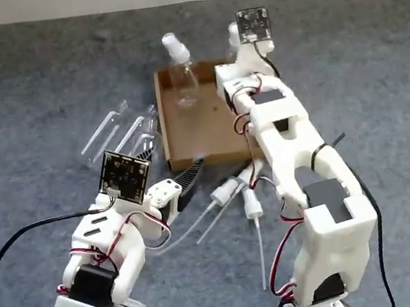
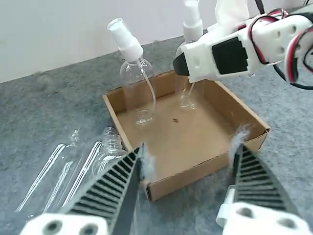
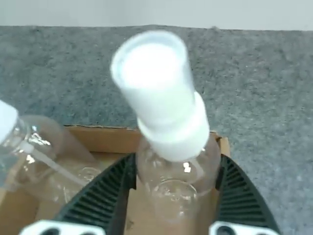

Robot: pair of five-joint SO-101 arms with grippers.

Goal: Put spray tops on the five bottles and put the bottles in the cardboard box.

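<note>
From above, one capped bottle (image 1: 182, 76) stands in the far left corner of the cardboard box (image 1: 213, 129). A second capped bottle (image 1: 236, 37) is at the box's far right corner under the right arm (image 1: 287, 133), uncapped bottles (image 1: 136, 133) lie just left of the box, and loose spray tops (image 1: 230, 191) lie just in front of it. In the left wrist view, the left gripper (image 2: 190, 154) is spread wide and empty at the box's near edge. In the right wrist view, the right gripper (image 3: 176, 171) is clamped on the second bottle's shoulders inside the box, so two of five look nearly done, while the rest need tops and boxing.
</note>
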